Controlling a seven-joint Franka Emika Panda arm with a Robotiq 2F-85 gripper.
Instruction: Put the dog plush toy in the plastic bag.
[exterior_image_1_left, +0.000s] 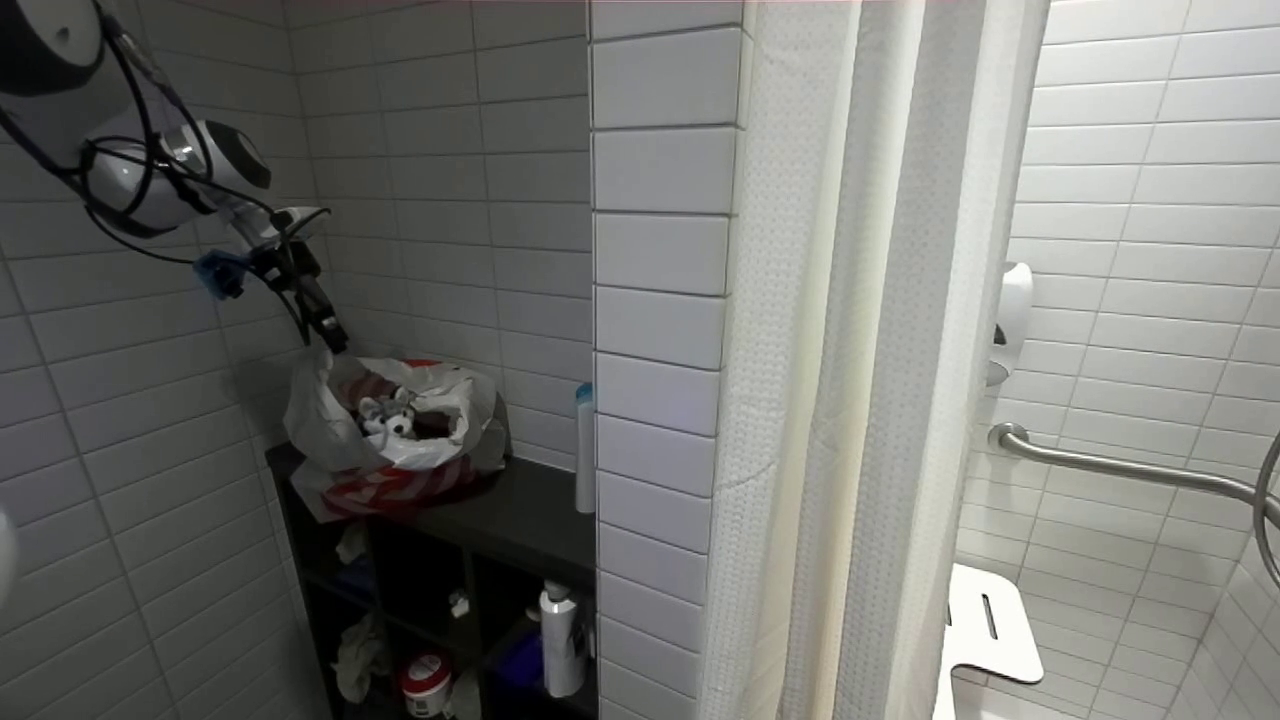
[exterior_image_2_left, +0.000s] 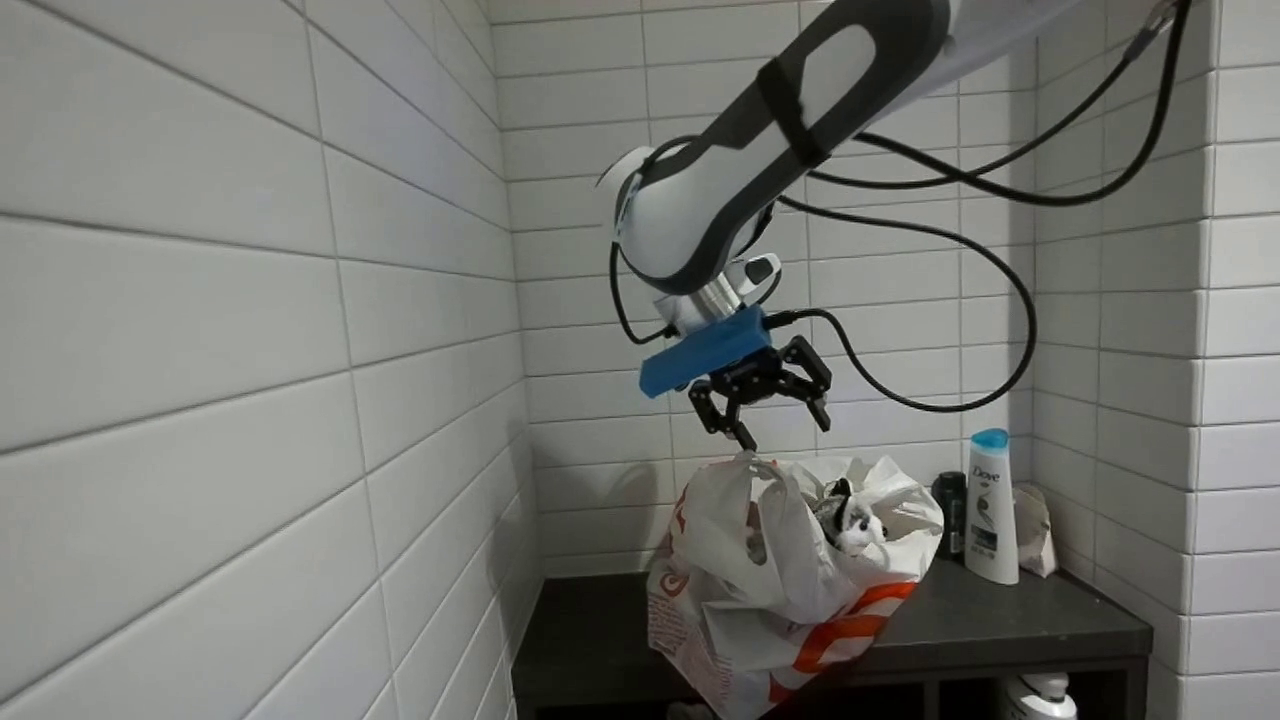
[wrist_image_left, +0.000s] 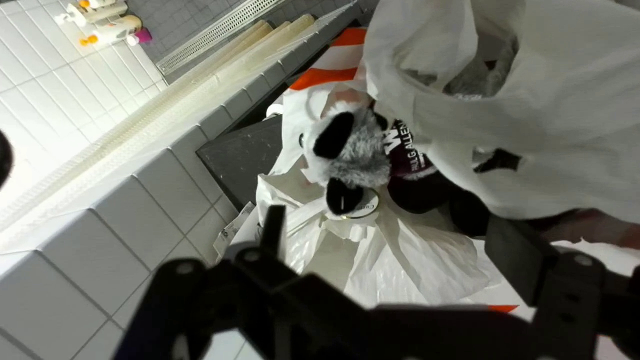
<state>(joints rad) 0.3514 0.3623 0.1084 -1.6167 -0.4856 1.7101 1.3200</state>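
The grey, white and black dog plush toy (exterior_image_1_left: 392, 415) lies inside the open mouth of the white and red plastic bag (exterior_image_1_left: 325, 425). The plush (exterior_image_2_left: 852, 522) and bag (exterior_image_2_left: 715, 520) also show in the exterior view. In the wrist view the plush (wrist_image_left: 357, 145) has its head showing and a dark maroon shirt; the bag's film (wrist_image_left: 565, 115) covers its lower body. My gripper (exterior_image_2_left: 785, 430) is open and empty above the bag; it also shows in an exterior view (exterior_image_1_left: 328, 325) and the wrist view (wrist_image_left: 392, 237). One fingertip is close to a bag handle; I cannot tell whether they touch.
The bag stands on a dark shelf unit (exterior_image_2_left: 1040, 615) against tiled walls. A white bottle with a blue cap (exterior_image_2_left: 992, 515), a dark container (exterior_image_2_left: 950, 510) and a beige packet (exterior_image_2_left: 1033, 530) stand beside it. A shower curtain (exterior_image_1_left: 860, 400) hangs past a tiled wall corner.
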